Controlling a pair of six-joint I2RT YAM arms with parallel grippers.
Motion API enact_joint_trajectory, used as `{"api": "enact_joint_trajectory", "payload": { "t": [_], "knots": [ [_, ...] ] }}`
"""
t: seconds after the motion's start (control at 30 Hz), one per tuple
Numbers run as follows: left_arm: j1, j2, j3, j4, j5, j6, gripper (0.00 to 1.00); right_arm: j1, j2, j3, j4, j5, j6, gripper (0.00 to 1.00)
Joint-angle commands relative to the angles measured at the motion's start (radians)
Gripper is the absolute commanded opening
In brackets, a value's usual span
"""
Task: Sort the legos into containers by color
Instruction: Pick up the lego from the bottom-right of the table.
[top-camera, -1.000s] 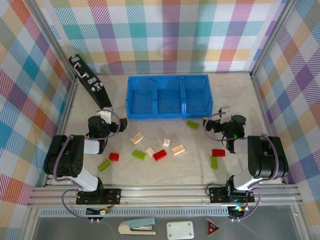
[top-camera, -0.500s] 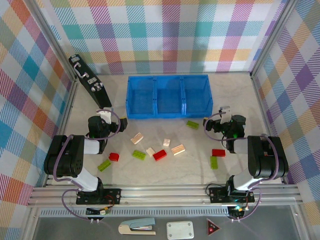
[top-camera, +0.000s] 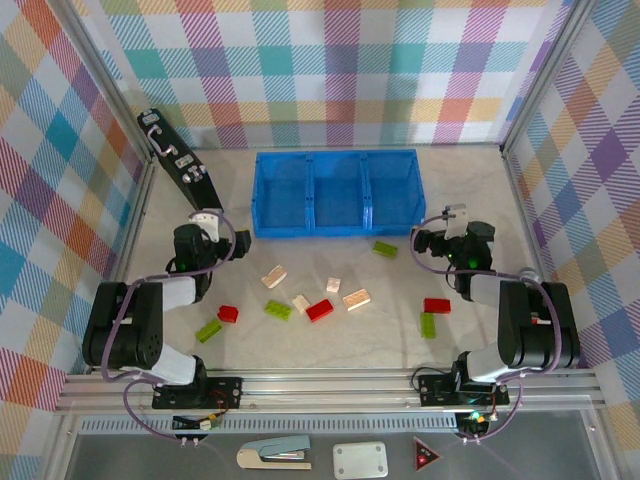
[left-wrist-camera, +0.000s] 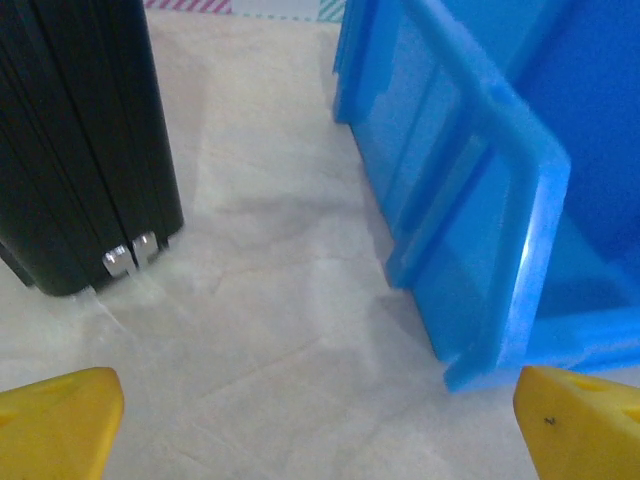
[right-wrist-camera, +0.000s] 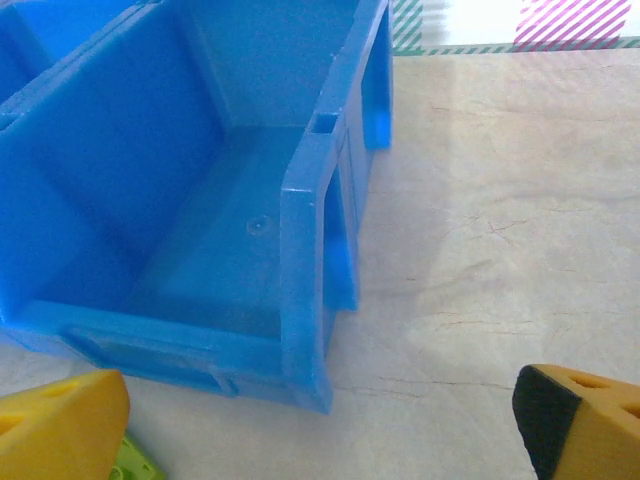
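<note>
The blue tray (top-camera: 335, 232) with three open containers stands at the back centre, and nothing shows inside them. Red, lime green and cream legos lie scattered in front of it, among them a cream one (top-camera: 273, 276), a red one (top-camera: 320, 310) and a green one (top-camera: 385, 248). My left gripper (top-camera: 208, 228) hovers open off the tray's left front corner (left-wrist-camera: 500, 300), with nothing between its yellow fingertips (left-wrist-camera: 60, 420). My right gripper (top-camera: 447, 232) hovers open off the tray's right front corner (right-wrist-camera: 310, 300). A green lego (right-wrist-camera: 135, 465) peeks in beside its left fingertip (right-wrist-camera: 60, 425).
A black rectangular device (top-camera: 180, 168) leans along the left wall, close to my left gripper (left-wrist-camera: 320, 420) and seen as a dark slab (left-wrist-camera: 90, 150). Plaid walls close in three sides. A metal rail (top-camera: 330, 385) runs along the near edge, with a white box (top-camera: 360, 460) beyond it.
Both wrists have shifted slightly. Both grippers stay open and no lego has moved.
</note>
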Motion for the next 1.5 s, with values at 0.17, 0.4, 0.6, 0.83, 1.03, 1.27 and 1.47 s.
{"api": "enact_joint_trajectory", "payload": {
  "t": [0.17, 0.4, 0.6, 0.83, 1.03, 1.27, 1.47],
  "knots": [
    [0.001, -0.091, 0.081, -0.256, -0.042, -0.031, 1.00, 0.012, -0.080, 0.062, -0.242, 0.031, 0.006, 0.99],
    [-0.004, -0.148, 0.157, -0.453, -0.062, -0.146, 1.00, 0.042, -0.150, 0.140, -0.527, 0.071, 0.062, 0.99],
    [-0.004, -0.148, 0.306, -0.770, -0.061, -0.252, 1.00, 0.091, -0.187, 0.245, -0.809, 0.115, 0.184, 0.99],
    [0.024, -0.167, 0.404, -0.965, 0.097, -0.305, 1.00, 0.184, -0.300, 0.291, -1.039, 0.243, 0.269, 0.97],
    [0.039, -0.168, 0.501, -1.124, 0.223, -0.272, 1.00, 0.184, -0.350, 0.339, -1.252, 0.275, 0.379, 0.95],
    [0.041, -0.205, 0.555, -1.258, 0.130, -0.200, 1.00, 0.184, -0.361, 0.354, -1.422, 0.273, 0.438, 0.96],
    [0.051, -0.268, 0.537, -1.258, 0.050, -0.125, 1.00, 0.184, -0.371, 0.317, -1.490, 0.342, 0.522, 0.97]
  ]
}}
